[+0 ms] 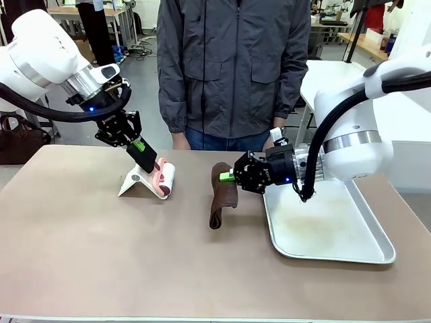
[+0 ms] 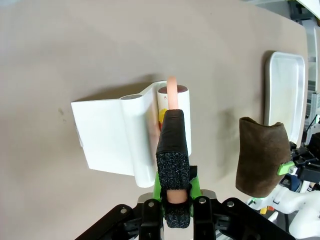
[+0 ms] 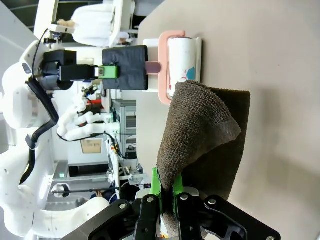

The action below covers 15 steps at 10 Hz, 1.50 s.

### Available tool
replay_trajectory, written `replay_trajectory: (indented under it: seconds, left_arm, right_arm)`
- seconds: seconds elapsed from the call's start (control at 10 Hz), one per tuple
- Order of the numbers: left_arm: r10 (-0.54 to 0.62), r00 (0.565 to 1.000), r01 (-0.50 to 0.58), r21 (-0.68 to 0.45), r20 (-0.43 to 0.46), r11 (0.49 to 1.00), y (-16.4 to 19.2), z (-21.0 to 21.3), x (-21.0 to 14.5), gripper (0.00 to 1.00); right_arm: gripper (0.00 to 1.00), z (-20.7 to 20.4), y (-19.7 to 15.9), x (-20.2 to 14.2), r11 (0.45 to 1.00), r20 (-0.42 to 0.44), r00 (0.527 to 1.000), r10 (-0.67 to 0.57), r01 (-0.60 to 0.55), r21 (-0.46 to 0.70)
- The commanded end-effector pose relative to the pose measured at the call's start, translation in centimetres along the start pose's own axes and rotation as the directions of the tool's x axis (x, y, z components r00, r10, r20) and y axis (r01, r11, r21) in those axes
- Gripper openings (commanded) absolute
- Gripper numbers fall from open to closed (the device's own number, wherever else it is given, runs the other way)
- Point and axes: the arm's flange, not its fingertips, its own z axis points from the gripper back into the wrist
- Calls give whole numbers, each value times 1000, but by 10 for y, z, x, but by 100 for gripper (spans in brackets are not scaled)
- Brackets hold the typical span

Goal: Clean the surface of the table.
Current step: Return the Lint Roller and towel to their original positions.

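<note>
In the left wrist view, white stand (image 2: 107, 135) beside roller (image 2: 176, 100).

Bright, even light; soft shadows, sharp.

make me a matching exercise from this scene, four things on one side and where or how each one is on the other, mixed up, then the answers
Things:
1. lint roller
2. brown cloth
3. metal tray
4. white stand

Places or states:
A. lying flat on the table, nothing in it
B. pinched at its top edge by the right gripper, hanging down
C. held by its handle in the left gripper
D. resting on the table beside the roller

Pairs: 1-C, 2-B, 3-A, 4-D
</note>
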Motion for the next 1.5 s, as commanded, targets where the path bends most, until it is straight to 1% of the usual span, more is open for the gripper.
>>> replay_trajectory:
  seconds: [0.0,0.1,0.3,0.4,0.5,0.6,0.7,0.8,0.9,1.0,1.1,1.2,1.3,1.4]
  left_arm:
    - [19,1000,-19,31,10,999,1,-4,-1,22]
    - [23,1000,-23,35,8,999,-3,-7,-1,22]
    - [35,999,-35,33,11,999,-3,-9,-1,22]
    - [39,999,-39,39,9,998,-3,-11,-1,22]
    - [39,999,-39,40,9,998,-2,-12,-1,22]
    - [39,999,-39,39,10,998,-2,-12,-2,22]
    - [40,999,-40,38,10,998,-2,-12,-2,22]
    - [40,999,-40,40,5,998,-2,-12,-3,22]
    - [45,999,-45,46,-2,998,-2,-12,-3,78]
    - [47,999,-47,49,-4,998,-2,-12,-3,81]
    - [49,999,-48,52,-4,997,-2,-11,-3,100]
    - [50,999,-50,52,-3,997,-2,-10,-3,100]
    - [48,999,-47,45,-18,998,-2,-9,-3,100]
    - [48,999,-47,47,-19,998,-2,-8,-3,100]
  right_arm:
    - [10,-4,-4,4,997,32,997,74,-75,27]
    - [10,-6,-5,4,994,23,995,100,-101,46]
    - [10,-7,-7,6,991,33,993,115,-117,58]
    - [10,-9,-9,8,988,20,992,128,-129,90]
    - [10,-11,-13,11,990,21,994,110,-111,83]
    - [10,-12,-17,14,995,14,996,93,-94,42]
    - [16,-14,-20,15,996,17,996,93,-93,6]
    - [46,-16,-21,15,995,1,995,97,-97,-5]
    - [70,-18,-22,16,995,-5,996,93,-93,-23]
    - [100,-19,-23,17,994,-2,996,92,-92,-58]
    - [100,-18,-24,17,991,-8,995,98,-99,-94]
    - [100,-16,-24,18,986,-8,994,106,-106,-126]
    - [86,-16,-23,17,982,-19,993,120,-122,-145]
    - [96,-17,-20,17,972,-46,989,139,-145,-183]
